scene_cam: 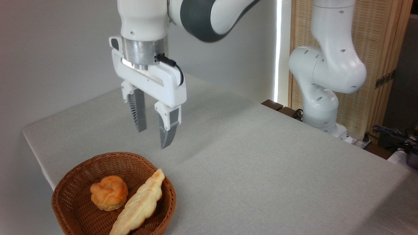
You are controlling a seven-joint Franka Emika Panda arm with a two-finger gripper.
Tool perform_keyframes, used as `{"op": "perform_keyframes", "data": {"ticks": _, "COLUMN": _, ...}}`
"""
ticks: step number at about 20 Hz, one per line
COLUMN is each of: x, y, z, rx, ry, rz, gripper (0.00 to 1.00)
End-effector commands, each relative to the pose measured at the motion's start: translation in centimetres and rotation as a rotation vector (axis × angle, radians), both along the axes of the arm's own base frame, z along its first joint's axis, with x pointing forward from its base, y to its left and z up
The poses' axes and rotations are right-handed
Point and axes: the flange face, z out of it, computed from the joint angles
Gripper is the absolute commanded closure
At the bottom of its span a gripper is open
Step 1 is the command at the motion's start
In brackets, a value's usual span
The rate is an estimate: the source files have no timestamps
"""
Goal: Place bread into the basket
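Lying inside the basket [67, 192], the bread [139, 204] runs on a slant from its pointed upper end near the far right rim down to its lower end at the near edge of the picture, where the frame cuts it off. Its upper tip leans on the right wall, so the loaf seems propped along that side, not flat on the bottom. A small round knotted bun [108, 192] sits just beside it to the left, close enough that I cannot tell whether they touch.

The gripper [153, 125] hangs above the far rim of the basket, well clear of the loaf, fingers [168, 130] spread apart with nothing between them. The loaf lies below and toward the camera from those fingers, its long axis running roughly toward and away from them.

By the look of it the placing is done. If anything remains, it is only for the arm to draw away over the bare tabletop [261, 163], and the empty fingers would meet nothing on a straight lift.
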Motion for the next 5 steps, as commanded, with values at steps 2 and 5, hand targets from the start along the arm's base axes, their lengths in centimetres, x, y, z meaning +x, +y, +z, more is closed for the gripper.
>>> {"op": "perform_keyframes", "data": {"ticks": 2, "x": -1.05, "y": 1.11, "z": 0.51, "rx": 0.054, "ry": 0.111, "rz": -0.14, "gripper": 0.0}}
{"op": "perform_keyframes", "data": {"ticks": 5, "x": -0.96, "y": 1.11, "z": 0.09, "rx": 0.055, "ry": 0.125, "rz": -0.144, "gripper": 0.0}}
